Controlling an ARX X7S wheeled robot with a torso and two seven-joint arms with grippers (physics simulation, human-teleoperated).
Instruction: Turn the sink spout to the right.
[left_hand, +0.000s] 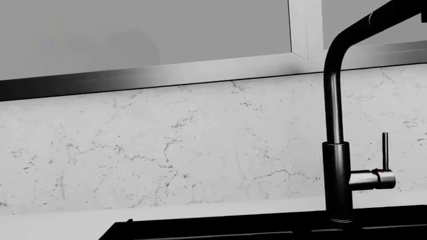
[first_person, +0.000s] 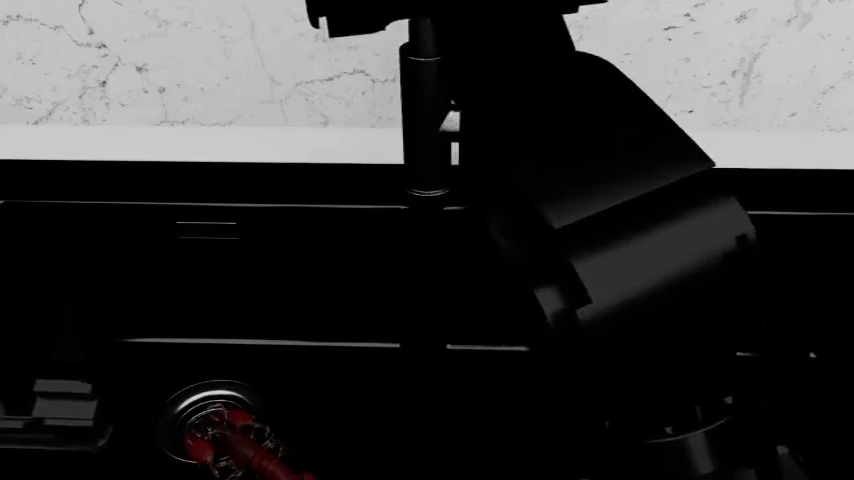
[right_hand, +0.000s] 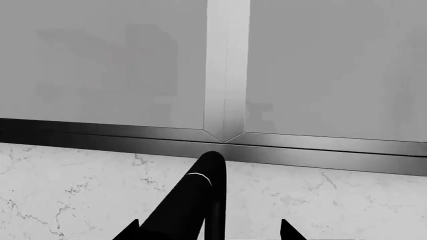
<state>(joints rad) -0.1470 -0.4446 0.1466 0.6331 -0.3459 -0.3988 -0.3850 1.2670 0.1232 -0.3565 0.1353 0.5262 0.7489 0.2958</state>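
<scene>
Against the marble backsplash (left_hand: 167, 150), the sink spout (left_hand: 333, 100) stands between the right gripper's (right_hand: 210, 232) spread fingers; left gripper unseen.

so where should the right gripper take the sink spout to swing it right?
Grip the angled upper tube of the sink spout, well above the base column, for leverage. It already lies between the right gripper fingertips, so close across the round tube from the front.

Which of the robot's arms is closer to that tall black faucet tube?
Right. Its end effector sits right at the sink spout, fingertips either side. The left's camera sees the spout from farther off, end effector out of frame.
</scene>
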